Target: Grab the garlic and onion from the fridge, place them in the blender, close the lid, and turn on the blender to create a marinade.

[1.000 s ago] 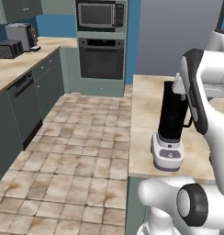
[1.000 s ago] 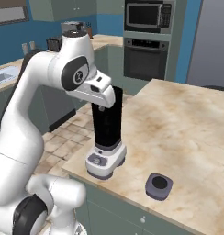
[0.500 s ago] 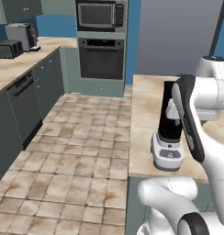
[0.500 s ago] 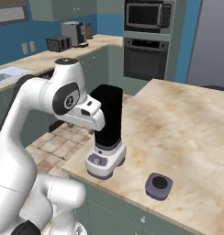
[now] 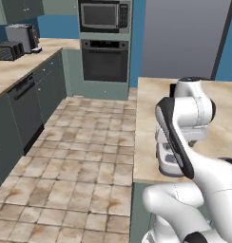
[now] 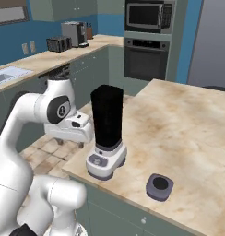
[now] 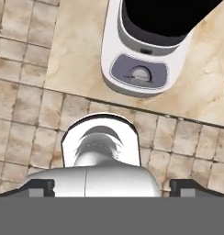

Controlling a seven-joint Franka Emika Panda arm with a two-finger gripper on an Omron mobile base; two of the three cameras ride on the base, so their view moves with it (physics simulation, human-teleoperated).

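Observation:
The blender (image 6: 107, 133) stands near the island's front edge, a tall black jar on a light-grey base (image 5: 168, 160). Its top is uncovered. The dark-grey lid (image 6: 159, 186) lies on the counter to the blender's right. My gripper (image 6: 78, 143) hangs low beside the island edge, left of the blender base and over the floor. In the hand view the gripper (image 7: 114, 187) is open with nothing between its widely spread fingers, and the blender base with its front dial (image 7: 140, 73) sits ahead. The grey fridge (image 5: 184, 38) stands shut behind the island. Garlic and onion are out of view.
The beige island counter (image 6: 188, 124) stretches right and back of the blender. A black wall oven (image 5: 105, 59) with a microwave (image 5: 104, 15) above stands at the back. A toaster (image 6: 59, 44) and coffee machine (image 6: 74, 33) sit on the left counter. Tiled floor (image 5: 80, 161) lies between.
The arm has swung down from beside the jar's top to low beside the blender base, past the counter edge. The jaws have stayed open.

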